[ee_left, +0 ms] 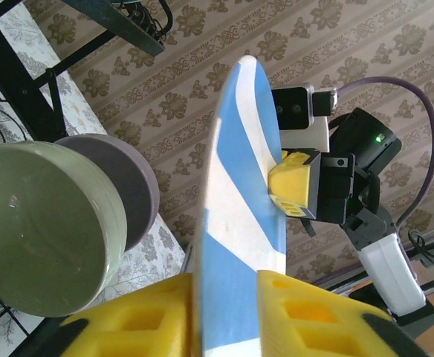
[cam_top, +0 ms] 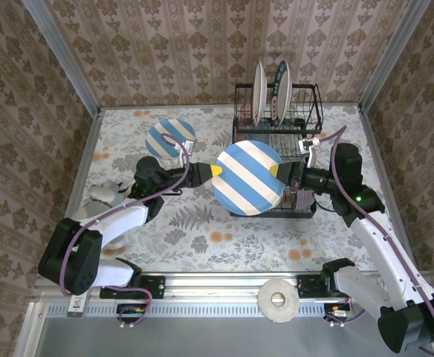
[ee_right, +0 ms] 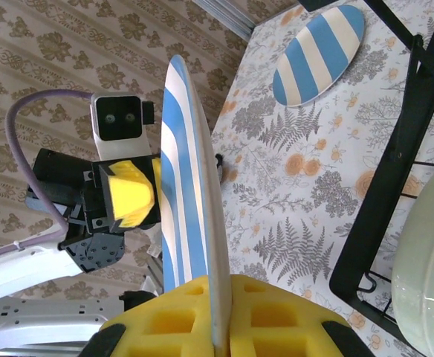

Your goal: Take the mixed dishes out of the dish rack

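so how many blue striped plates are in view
2. The flat plate lies on the table left of the dish rack; the held plate is between left end effector and right end effector. Others may be hidden.

Bright, even light from above leaves only faint soft shadows on the table (cam_top: 202, 238), a mild sheen on the striped plate (ee_left: 239, 223), and the yellow fingers (ee_left: 157, 309) nearest the wrist cameras slightly soft

Both arms reach inward toward each other, wrists roughly level. The left end effector (cam_top: 215, 170) and right end effector (cam_top: 276, 172) face one another, the right with its fingers closed on the rim of the striped plate (cam_top: 248, 178), the left still closing on the opposite rim.
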